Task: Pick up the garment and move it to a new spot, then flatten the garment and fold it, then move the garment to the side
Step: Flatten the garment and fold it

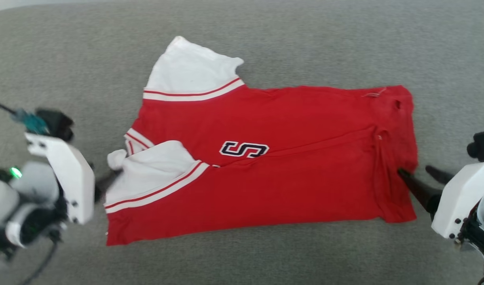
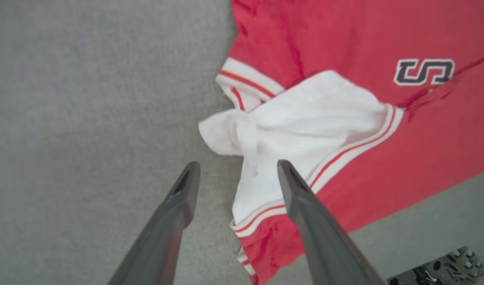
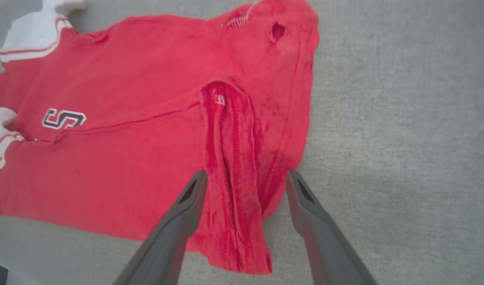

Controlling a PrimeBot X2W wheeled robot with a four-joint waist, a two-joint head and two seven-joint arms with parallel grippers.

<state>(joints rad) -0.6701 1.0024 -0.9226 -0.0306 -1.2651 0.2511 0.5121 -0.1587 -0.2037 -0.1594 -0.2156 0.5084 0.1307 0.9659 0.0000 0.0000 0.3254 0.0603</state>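
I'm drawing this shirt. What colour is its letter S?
The S is black with a white edge, clearest in the left wrist view.

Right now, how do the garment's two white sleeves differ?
The far sleeve lies spread flat, sticking out past the red body; the near sleeve is folded over the red body, its cuff bunched. The open left gripper straddles the near sleeve's edge; the far sleeve lies away from it. Both are white with red-and-white striped trim.

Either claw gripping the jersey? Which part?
No, nothing held: left claw open over the white sleeve, right claw open astride a hem fold of the jersey.
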